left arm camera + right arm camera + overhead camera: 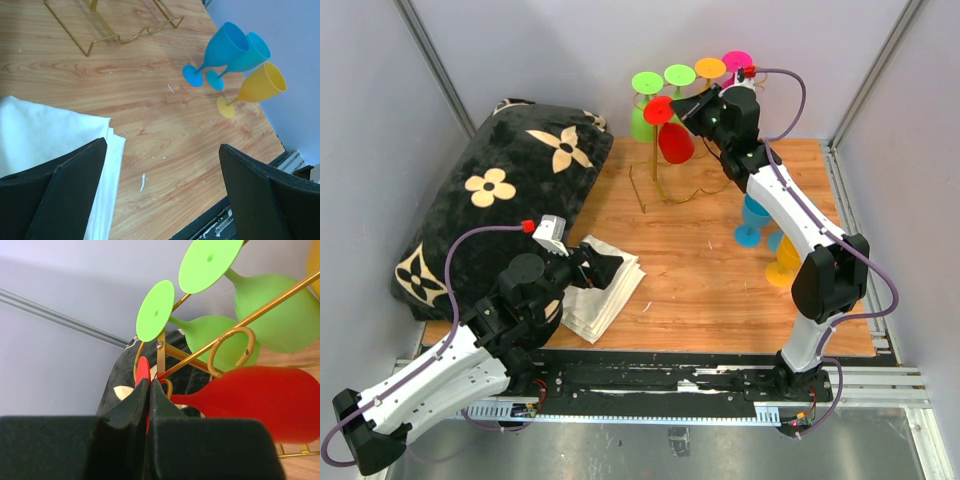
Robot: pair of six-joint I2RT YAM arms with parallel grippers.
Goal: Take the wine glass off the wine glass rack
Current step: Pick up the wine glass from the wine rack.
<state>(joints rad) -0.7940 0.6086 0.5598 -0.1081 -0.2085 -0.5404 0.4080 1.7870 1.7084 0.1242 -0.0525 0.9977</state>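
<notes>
A red wine glass (675, 140) hangs upside down on the gold wire wine glass rack (655, 170) at the back of the table. My right gripper (682, 108) is shut on the thin edge of that glass's round foot (142, 371). In the right wrist view the right gripper (150, 383) has the foot pinched between its pads, and the red bowl (260, 395) hangs below the rack's rail (240, 320) and a curled hook. My left gripper (162, 145) is open and holds nothing, high over the wood beside a white cloth (40, 135).
Two green glasses (215, 337) (280, 305) hang on the rack beside the red one, with orange (710, 68) and pink (737, 60) feet further along. Two blue glasses (225, 47) and a yellow one (262, 85) stand at the right. A black flowered pillow (500, 190) lies at the left.
</notes>
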